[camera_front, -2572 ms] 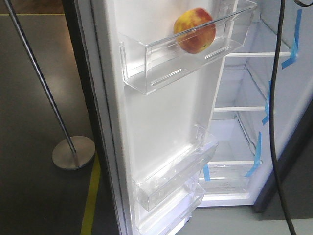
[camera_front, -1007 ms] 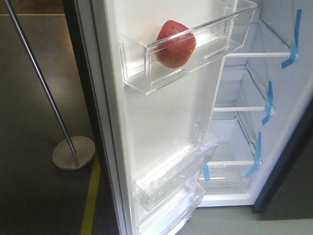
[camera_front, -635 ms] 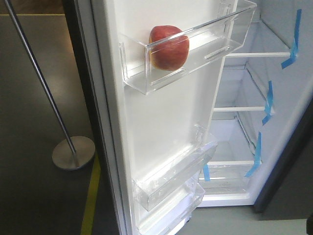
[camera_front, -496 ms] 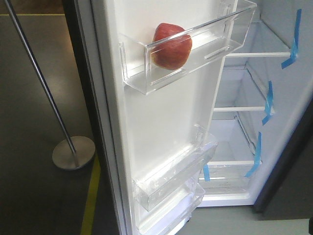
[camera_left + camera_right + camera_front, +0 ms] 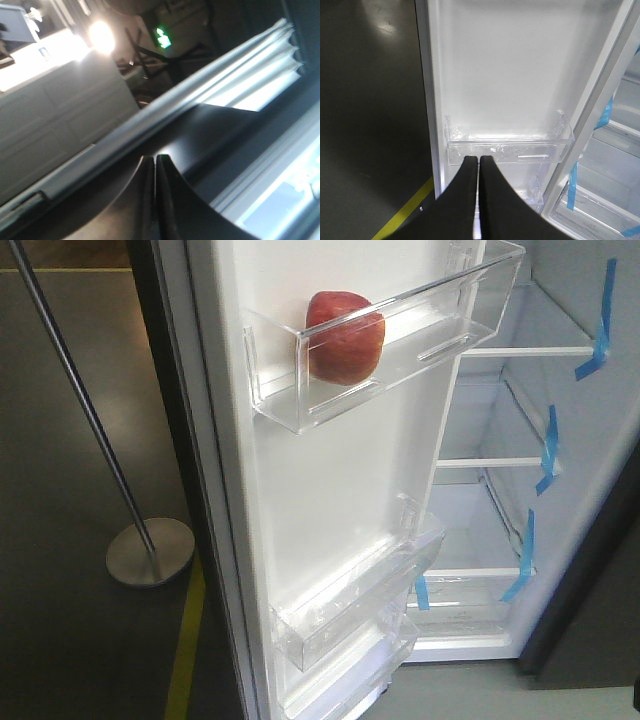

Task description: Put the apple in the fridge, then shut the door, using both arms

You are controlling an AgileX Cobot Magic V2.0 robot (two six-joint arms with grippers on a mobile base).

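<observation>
One tall fridge (image 5: 590, 500) stands open, and its white cavity, with blue tape (image 5: 548, 450) on the shelf ends, lies ahead and to the right of the right gripper (image 5: 478, 159). The door (image 5: 330, 470) is swung wide, with its white inner face straight ahead of that gripper. A clear lower bin (image 5: 520, 147) on the door sits just past the fingertips. Higher on the same panel, the top bin (image 5: 430, 320) holds the apple (image 5: 345, 337), toward the end farther from the cavity. The right gripper's fingers are pressed together with nothing between them. The left gripper (image 5: 155, 160) is likewise closed and empty, with a dark, blurred panel just beyond its tips.
</observation>
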